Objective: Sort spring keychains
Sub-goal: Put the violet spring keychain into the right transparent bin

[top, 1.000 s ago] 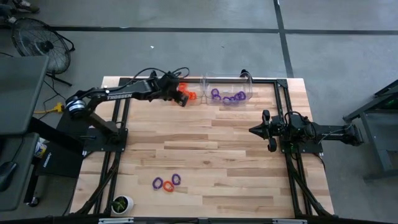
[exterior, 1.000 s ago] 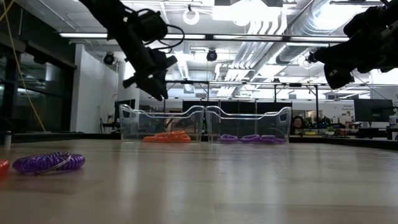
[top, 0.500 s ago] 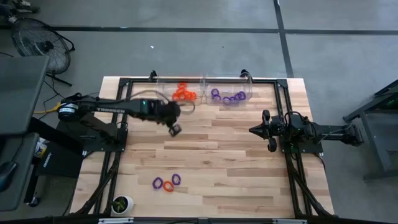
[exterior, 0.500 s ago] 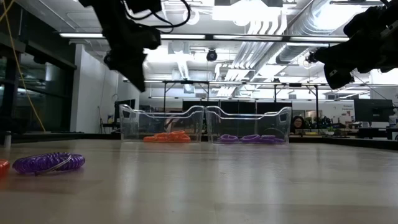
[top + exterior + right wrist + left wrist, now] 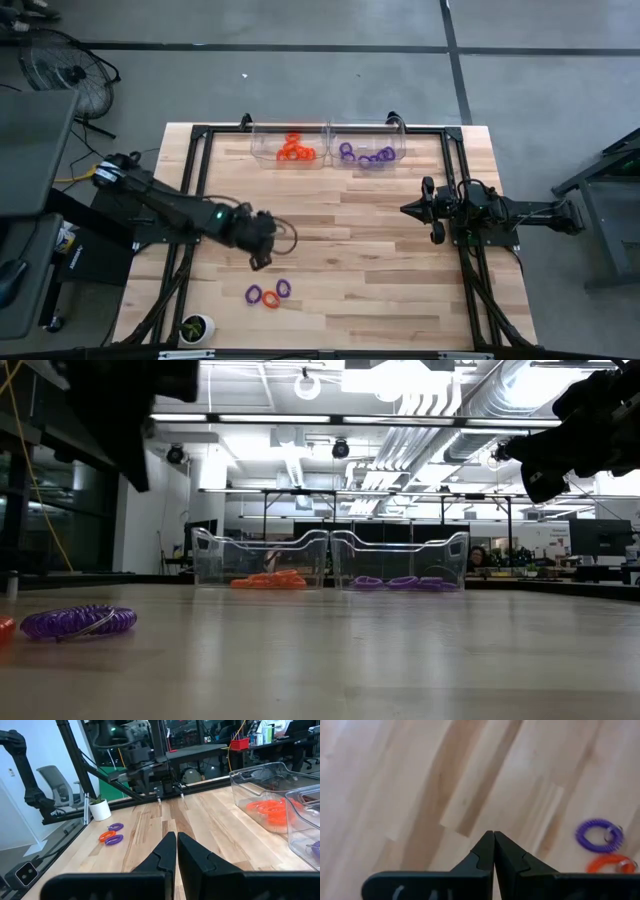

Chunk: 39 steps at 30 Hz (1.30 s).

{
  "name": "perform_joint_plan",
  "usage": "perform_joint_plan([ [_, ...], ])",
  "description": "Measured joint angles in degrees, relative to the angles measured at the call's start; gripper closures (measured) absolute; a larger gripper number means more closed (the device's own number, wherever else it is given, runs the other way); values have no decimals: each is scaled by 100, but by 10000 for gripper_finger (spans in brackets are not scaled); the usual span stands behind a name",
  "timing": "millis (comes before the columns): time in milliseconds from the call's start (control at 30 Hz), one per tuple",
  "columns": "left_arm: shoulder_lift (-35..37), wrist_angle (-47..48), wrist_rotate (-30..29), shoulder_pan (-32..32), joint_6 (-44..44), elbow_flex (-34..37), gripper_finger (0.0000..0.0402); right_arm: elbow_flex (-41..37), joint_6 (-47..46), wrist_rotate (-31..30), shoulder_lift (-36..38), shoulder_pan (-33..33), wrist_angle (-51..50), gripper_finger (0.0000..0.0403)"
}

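Three loose spring keychains lie flat on the wooden table near its front left: a purple one (image 5: 254,294), an orange one (image 5: 270,300) and another purple one (image 5: 283,288). My left gripper (image 5: 258,262) hovers shut and empty just on the far side of them; its wrist view shows a purple keychain (image 5: 599,834) and the orange keychain (image 5: 612,864) ahead. At the far edge stand two clear bins, one with orange keychains (image 5: 293,150), one with purple keychains (image 5: 367,155). My right gripper (image 5: 405,209) waits shut at the table's right.
Black frame rails (image 5: 196,180) run along the table's left, right and far sides. A small white plant pot (image 5: 197,327) stands at the near left corner. Bare wood lies between the bins and the loose keychains.
My left gripper has swung from above the orange bin at the far edge toward the table's near edge, ending close to the loose keychains. It has turned on the way and its fingers have shut with nothing between them. The keychains have stayed in place.
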<state>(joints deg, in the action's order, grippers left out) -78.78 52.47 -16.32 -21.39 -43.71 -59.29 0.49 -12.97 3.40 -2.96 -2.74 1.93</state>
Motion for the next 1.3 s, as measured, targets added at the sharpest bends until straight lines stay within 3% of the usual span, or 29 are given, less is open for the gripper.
perform_joint_plan([
  [400, -139, 520, -22, -1329, -1891, 3, 401, -2, 0, 1, -1, 1, 0, 391],
  [633, -554, 456, 530, -1701, -2834, 4, 402, -1, -1, 1, -2, 0, 0, 391],
  [900, -1129, -56, 1264, -1702, -3506, 4, 399, -2, 0, 0, -2, 0, 2, 391],
  [1067, -1421, -564, 1567, -1765, -3510, 4, 367, -1, 0, 2, -2, 0, 1, 391],
  [1300, -1706, -690, 1580, -1958, -3632, 7, 279, -1, 0, 0, 0, 1, 0, 391],
])
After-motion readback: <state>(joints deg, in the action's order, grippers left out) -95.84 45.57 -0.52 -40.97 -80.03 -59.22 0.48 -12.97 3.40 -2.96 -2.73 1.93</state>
